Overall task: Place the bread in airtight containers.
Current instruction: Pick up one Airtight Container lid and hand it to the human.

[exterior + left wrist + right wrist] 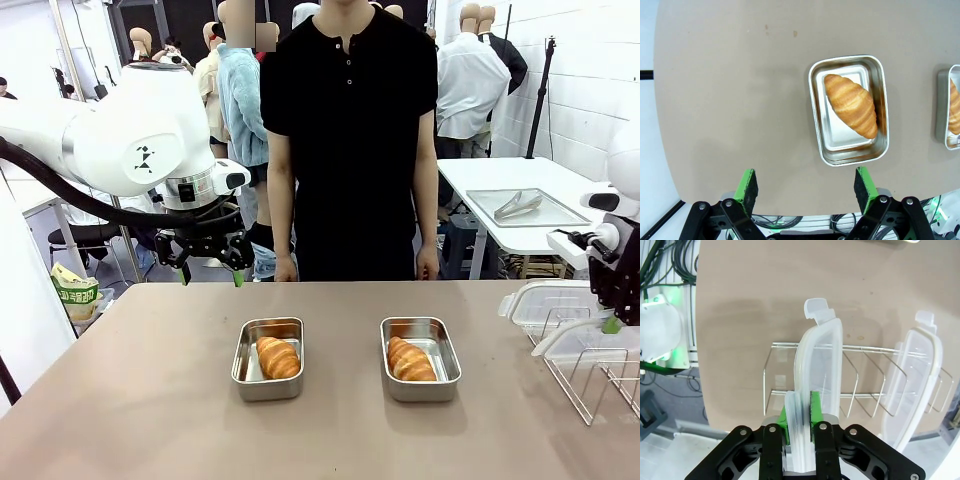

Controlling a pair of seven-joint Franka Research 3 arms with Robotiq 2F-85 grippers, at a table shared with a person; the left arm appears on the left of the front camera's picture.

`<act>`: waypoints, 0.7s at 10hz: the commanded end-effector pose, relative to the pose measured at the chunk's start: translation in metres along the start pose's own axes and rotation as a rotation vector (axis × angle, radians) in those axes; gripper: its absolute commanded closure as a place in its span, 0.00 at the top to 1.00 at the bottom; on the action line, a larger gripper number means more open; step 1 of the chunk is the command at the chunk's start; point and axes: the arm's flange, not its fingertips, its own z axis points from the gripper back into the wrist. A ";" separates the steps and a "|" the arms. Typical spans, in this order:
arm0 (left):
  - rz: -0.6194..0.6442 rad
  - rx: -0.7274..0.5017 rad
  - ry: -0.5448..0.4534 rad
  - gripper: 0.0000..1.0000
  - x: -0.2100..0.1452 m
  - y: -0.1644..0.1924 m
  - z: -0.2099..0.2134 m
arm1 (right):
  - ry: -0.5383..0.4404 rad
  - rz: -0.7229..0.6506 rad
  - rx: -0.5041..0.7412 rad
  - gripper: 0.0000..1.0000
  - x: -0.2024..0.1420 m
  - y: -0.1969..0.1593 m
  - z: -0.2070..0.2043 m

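Observation:
Two steel tins stand side by side mid-table, the left tin (243, 365) and the right tin (451, 362). Each holds a golden croissant, one (277, 357) on the left and one (410, 360) on the right. My left gripper (210, 270) hangs open above the table's far left. Its wrist view looks down on the left tin (845, 142) and its croissant (851, 105), beyond the open left gripper (805, 187). My right gripper (800, 412) is shut on a translucent lid (817, 370) standing upright in the wire rack (860, 375). A second lid (917, 390) stands beside it.
A person (350, 150) stands at the far edge with both arms hanging down. The wire rack (600, 385) with both lids (548, 300) sits at the table's right edge. A green packet (75, 295) lies off the table at left. The second tin (941, 107) shows at the left wrist view's right edge.

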 end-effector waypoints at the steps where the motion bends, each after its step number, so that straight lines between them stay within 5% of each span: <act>1: -0.003 0.006 0.001 1.00 0.001 0.002 0.002 | -0.001 -0.003 -0.007 0.00 0.002 0.001 0.013; 7: -0.003 0.006 0.001 1.00 0.001 0.002 0.002 | 0.049 0.029 -0.042 0.00 0.011 0.010 0.061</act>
